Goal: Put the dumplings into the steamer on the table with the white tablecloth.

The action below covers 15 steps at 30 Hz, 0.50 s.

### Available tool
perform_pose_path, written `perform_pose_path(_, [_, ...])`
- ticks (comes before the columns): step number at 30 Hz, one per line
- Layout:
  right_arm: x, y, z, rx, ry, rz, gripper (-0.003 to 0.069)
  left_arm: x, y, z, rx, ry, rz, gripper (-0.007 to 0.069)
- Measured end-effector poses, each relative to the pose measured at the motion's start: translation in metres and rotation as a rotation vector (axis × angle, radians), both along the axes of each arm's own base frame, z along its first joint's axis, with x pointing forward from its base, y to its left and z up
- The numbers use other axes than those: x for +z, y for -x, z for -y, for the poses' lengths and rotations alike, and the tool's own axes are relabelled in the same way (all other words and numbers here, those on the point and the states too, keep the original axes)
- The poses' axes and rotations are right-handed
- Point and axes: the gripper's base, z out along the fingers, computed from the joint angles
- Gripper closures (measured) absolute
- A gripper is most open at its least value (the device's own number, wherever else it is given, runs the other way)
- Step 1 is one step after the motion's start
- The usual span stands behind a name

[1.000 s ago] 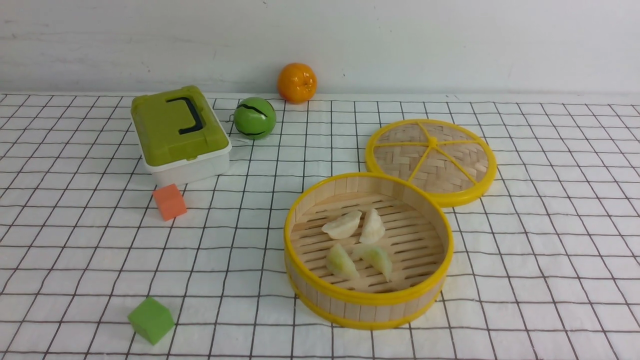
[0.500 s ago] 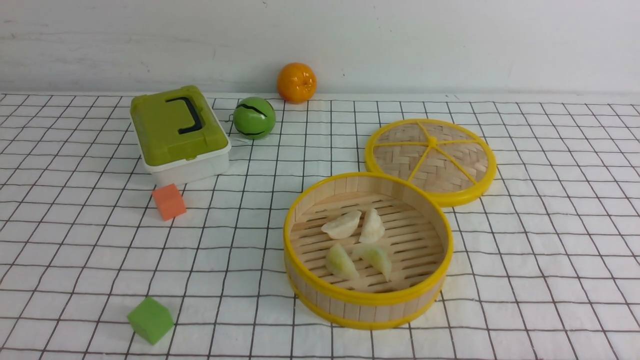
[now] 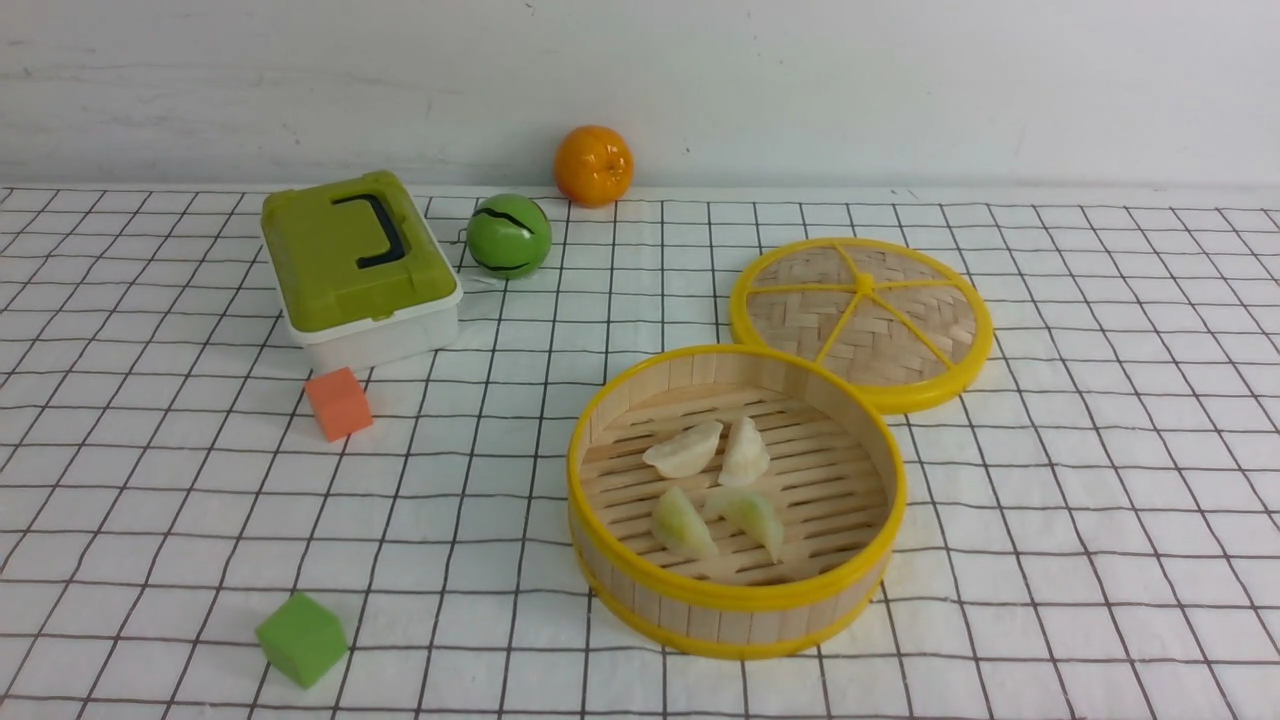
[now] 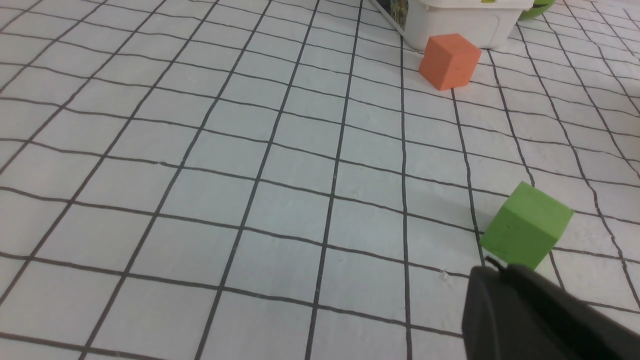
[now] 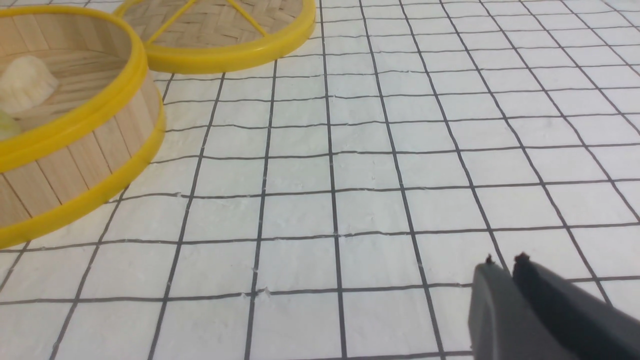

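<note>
A: What are the pincers doing?

B: The left gripper has its fingers pressed together and grips nothing. It hangs over the white tablecloth just beside the green cube. The right gripper shows two dark fingertips with only a thin slit between them, nothing in the slit, above bare cloth well apart from the steamer.

A: And the dumplings?

B: All four dumplings lie on the slatted floor inside the steamer: two creamy white ones at the far side touching each other, two greenish ones at the near side.

A: What else is around the steamer?

B: Its woven lid lies flat behind it to the right, the rims touching. To the steamer's left sits an orange cube; beyond that a green-lidded box and a green ball. An orange rests farther back against the pale wall. The table is covered by the gridded cloth.
</note>
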Motion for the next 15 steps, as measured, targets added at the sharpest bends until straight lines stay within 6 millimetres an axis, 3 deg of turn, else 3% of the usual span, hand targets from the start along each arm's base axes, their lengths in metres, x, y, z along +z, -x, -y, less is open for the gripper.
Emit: perform_pose_path(15, [0.0000,0.0000,0.0000,0.000,0.000,0.000,0.0588,0.0000,0.0000,0.0000,0.000,0.000,0.000,0.0637])
